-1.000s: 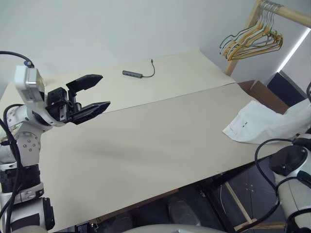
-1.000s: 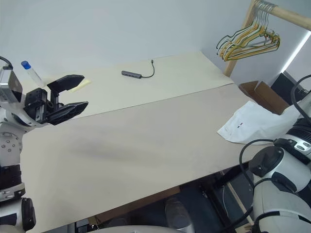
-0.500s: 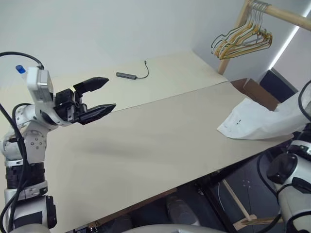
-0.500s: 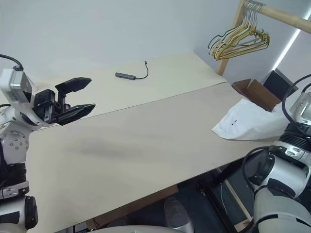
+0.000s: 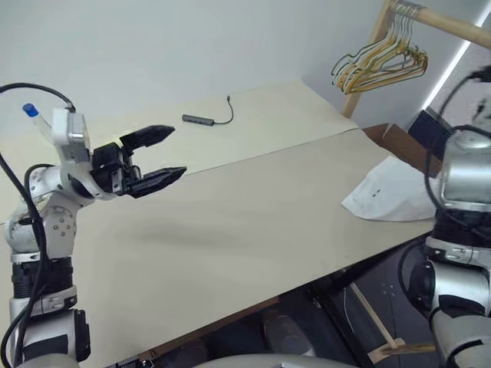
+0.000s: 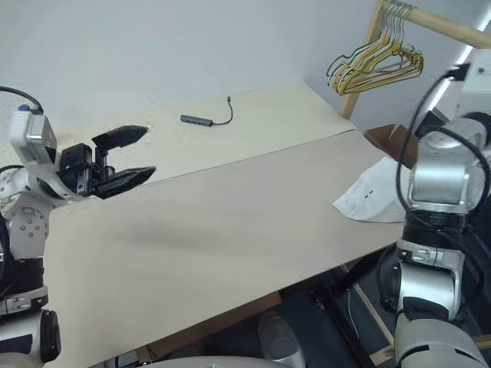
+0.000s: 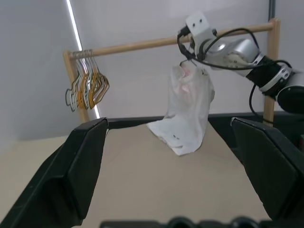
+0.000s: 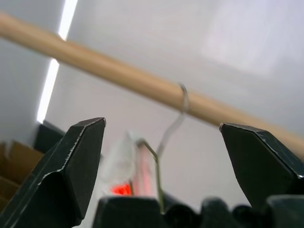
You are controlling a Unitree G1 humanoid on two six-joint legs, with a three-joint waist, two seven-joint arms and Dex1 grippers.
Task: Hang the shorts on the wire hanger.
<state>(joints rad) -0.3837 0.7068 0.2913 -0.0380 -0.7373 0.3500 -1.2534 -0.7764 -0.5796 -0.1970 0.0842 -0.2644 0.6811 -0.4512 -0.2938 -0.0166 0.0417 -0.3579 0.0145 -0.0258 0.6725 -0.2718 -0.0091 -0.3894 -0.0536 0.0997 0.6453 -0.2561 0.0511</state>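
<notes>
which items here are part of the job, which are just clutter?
Job:
- shorts, hanging from the rail, lower end on the table
- wire hanger, hooked on the wooden rail

Clutter:
- bunched hangers
- USB hub and cable
- cardboard box

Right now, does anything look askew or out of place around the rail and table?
The shorts hang bunched from the wire hanger, whose hook is over the wooden rail, and their lower end drapes onto the table edge instead of hanging free. Both grippers, left and right, are open and clear.
</notes>
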